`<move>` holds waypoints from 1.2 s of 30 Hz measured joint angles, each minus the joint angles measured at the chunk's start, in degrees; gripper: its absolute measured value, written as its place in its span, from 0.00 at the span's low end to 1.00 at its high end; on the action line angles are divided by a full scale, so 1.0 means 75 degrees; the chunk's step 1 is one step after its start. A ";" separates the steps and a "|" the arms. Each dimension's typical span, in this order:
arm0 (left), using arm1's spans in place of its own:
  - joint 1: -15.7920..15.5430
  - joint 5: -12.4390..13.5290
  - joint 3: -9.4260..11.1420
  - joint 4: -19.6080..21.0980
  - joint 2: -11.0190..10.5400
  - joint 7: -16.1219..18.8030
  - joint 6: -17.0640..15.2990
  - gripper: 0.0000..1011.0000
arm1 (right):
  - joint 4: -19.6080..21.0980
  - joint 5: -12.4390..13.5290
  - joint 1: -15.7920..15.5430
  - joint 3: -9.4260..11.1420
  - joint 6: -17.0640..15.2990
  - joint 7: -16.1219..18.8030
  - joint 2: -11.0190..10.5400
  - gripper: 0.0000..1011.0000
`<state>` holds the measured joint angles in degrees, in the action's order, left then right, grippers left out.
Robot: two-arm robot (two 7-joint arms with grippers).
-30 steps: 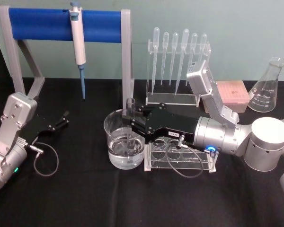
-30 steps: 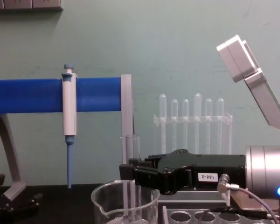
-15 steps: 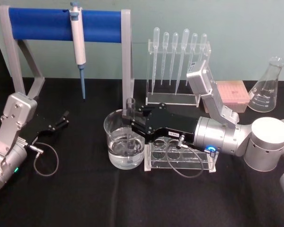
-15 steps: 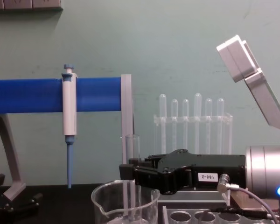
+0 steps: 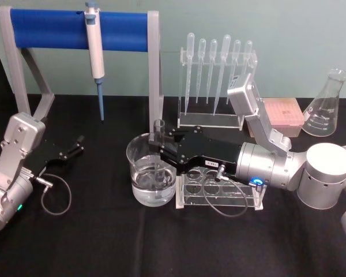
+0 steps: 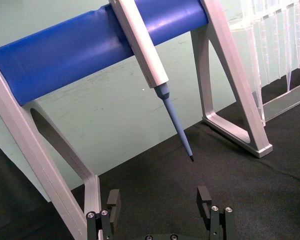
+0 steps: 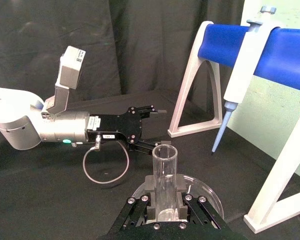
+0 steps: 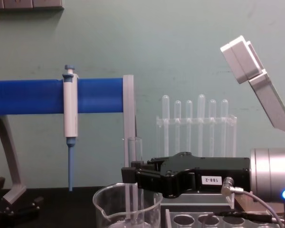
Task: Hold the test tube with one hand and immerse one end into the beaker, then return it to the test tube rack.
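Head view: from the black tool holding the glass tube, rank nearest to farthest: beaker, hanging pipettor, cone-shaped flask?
1. Beaker, directly below the right tool gripping the test tube.
2. Pipettor, back left on the blue bar.
3. Flask, far right at the back.

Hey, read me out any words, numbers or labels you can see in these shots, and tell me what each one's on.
"188-2": white label on the right gripper, chest view.
Erlenmeyer flask markings: too small to read.
Sticker on the left gripper: too small to read.
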<state>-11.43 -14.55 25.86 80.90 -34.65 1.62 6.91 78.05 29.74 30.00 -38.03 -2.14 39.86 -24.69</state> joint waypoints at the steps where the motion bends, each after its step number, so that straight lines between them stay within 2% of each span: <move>1: 0.0000 0.0000 0.0000 0.0000 0.0000 0.0000 0.0000 0.99 | 0.0000 0.0000 0.0000 0.0000 0.0000 0.0000 0.0000 0.22; 36: 0.0000 0.0000 0.0000 0.0000 0.0000 0.0000 0.0000 0.99 | 0.0000 0.0000 0.0000 0.0000 0.0000 0.0000 0.0000 0.22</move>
<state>-11.43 -14.55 25.86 80.90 -34.64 1.62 6.91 78.05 29.74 30.00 -38.04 -2.15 39.86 -24.69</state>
